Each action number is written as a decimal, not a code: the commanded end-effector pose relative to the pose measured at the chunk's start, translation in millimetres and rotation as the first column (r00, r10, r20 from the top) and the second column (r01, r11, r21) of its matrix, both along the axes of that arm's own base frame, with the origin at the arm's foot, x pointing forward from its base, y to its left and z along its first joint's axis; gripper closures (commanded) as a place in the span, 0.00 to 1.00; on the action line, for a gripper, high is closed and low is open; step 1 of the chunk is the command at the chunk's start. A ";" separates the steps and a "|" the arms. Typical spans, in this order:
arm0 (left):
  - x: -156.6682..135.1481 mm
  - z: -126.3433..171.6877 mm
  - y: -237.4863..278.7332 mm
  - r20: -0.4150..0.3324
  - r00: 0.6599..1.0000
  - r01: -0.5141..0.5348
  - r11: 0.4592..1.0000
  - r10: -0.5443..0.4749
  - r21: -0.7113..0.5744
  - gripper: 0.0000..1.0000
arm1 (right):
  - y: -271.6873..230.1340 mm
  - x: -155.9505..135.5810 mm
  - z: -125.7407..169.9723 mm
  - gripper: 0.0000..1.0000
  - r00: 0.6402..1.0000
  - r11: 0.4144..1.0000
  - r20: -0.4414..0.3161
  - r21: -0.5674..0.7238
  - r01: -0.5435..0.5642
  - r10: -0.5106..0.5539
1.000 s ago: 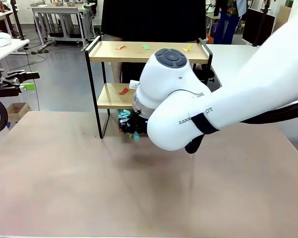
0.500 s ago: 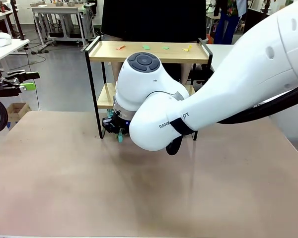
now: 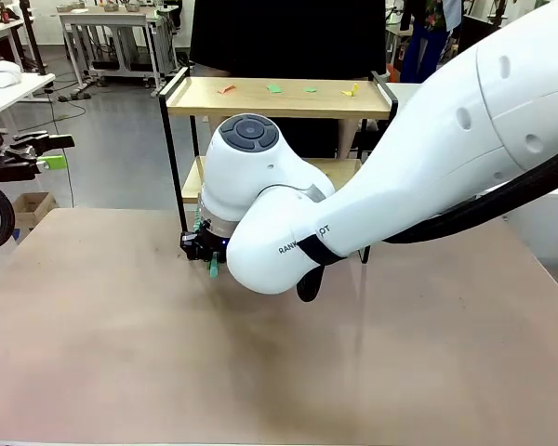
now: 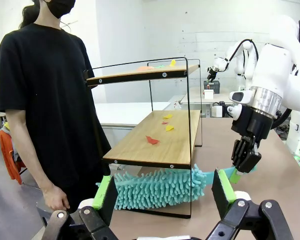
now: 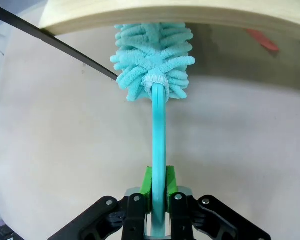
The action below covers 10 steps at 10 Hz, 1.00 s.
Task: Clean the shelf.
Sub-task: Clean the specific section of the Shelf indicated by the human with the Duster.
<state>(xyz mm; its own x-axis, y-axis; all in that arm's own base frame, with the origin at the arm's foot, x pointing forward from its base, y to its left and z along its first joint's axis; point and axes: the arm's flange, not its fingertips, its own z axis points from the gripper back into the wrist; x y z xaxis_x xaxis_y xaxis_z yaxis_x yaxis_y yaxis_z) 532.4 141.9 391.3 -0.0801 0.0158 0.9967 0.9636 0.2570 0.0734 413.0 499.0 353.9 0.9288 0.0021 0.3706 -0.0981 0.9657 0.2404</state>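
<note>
right gripper (image 5: pixel 158 200) clamped on duster (image 5: pixel 154 65); left gripper (image 4: pixel 164 192) apart | risk: head at 12 o'clock may snag shelf (image 5: pixel 240 11) frame (light rack); drags it

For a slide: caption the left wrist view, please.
Right gripper holds a teal duster beneath the lower board of the shelf, coloured scraps on its boards, a person alongside.

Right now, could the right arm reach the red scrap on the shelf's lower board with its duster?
Probably not yet: the right claw holds the duster with its head under the lower board, so the board blocks it from the red scrap. It likely must back out and rise.
</note>
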 end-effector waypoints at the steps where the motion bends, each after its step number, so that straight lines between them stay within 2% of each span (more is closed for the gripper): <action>1: -1.0 2.4 -0.4 0.012 1.000 0.003 1.000 -0.003 0.005 0.00 | 10.8 -0.7 -11.6 0.87 0.999 0.999 -0.010 -0.025 0.046 -0.046; 3: -1.0 2.4 -0.4 0.012 1.000 0.003 1.000 -0.003 0.005 0.00 | 11.6 -1.2 -20.4 0.87 0.999 0.999 -0.038 -0.011 0.035 -0.035; 4: -1.0 2.4 -0.4 0.012 1.000 0.003 1.000 -0.003 0.005 0.00 | 18.5 -3.2 -17.3 0.87 0.999 1.000 -0.038 -0.017 -0.024 0.024; 5: -1.0 2.4 -0.4 0.012 1.000 0.003 1.000 -0.003 0.005 0.00 | 3.2 -1.0 -20.1 0.87 1.000 1.000 -0.030 -0.025 0.004 -0.005; 8: -1.0 2.4 -0.4 0.012 1.000 0.003 1.000 -0.003 0.005 0.00 | 5.7 -1.6 -22.4 0.87 0.999 1.000 -0.032 -0.026 -0.001 0.001; 10: -1.0 2.4 -0.4 0.012 1.000 0.003 1.000 -0.003 0.005 0.00 | -13.6 -6.4 -24.5 0.87 0.999 0.999 -0.039 -0.043 0.003 -0.004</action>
